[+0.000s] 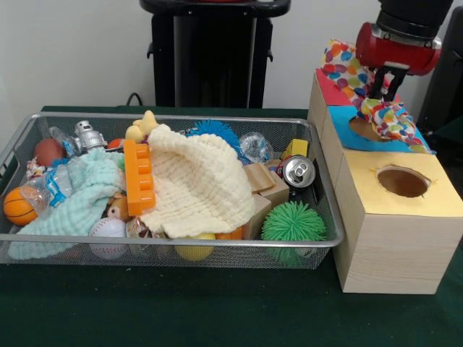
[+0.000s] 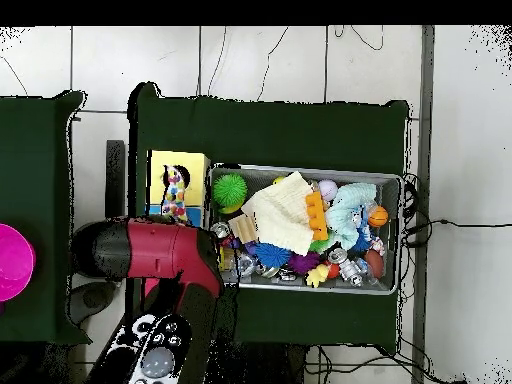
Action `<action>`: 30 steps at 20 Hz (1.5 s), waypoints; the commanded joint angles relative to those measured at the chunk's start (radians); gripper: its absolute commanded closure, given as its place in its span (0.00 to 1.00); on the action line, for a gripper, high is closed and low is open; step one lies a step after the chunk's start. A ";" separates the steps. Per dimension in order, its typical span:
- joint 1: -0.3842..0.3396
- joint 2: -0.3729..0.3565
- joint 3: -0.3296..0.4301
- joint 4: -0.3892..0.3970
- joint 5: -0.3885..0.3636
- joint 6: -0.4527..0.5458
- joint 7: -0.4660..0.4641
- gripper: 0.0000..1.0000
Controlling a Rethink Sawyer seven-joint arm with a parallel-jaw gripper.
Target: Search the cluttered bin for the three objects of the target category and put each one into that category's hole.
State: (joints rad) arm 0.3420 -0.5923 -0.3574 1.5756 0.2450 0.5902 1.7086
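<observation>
The silver wire-mesh bin [image 1: 173, 244] lies at the left, full of toys; it also shows in the overhead view [image 2: 392, 180]. My gripper [image 1: 384, 97] hangs at the upper right, shut on a printed floppy piece [image 1: 393, 120] that dangles over the blue-topped box [image 1: 365, 139]. The other end of the same piece [image 1: 343, 63] hangs over the red-topped box [image 1: 329, 91] behind it. The yellow-topped hole [image 1: 403, 181] is in the nearest pale wooden box [image 1: 394, 249], in front of the gripper. In the overhead view the held piece [image 2: 177, 204] shows just beyond the arm. No printed piece shows plainly in the bin.
In the bin a cream waffle cloth [image 1: 202, 184] drapes over the middle and a mint-green cloth [image 1: 72, 206] lies at the left. An orange brick [image 1: 139, 177], a drink can [image 1: 298, 172] and a green spiky ball [image 1: 293, 223] are among the clutter.
</observation>
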 commanded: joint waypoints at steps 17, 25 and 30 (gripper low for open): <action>-0.032 0.191 0.173 -0.101 -0.049 -0.359 0.142 1.00; -0.033 0.173 0.175 -0.041 -0.067 -0.447 0.142 1.00; -0.040 0.176 0.178 -0.069 -0.074 -0.440 0.114 1.00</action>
State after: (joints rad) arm 0.3163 -0.4666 -0.2885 1.4817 0.2325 0.1921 1.7086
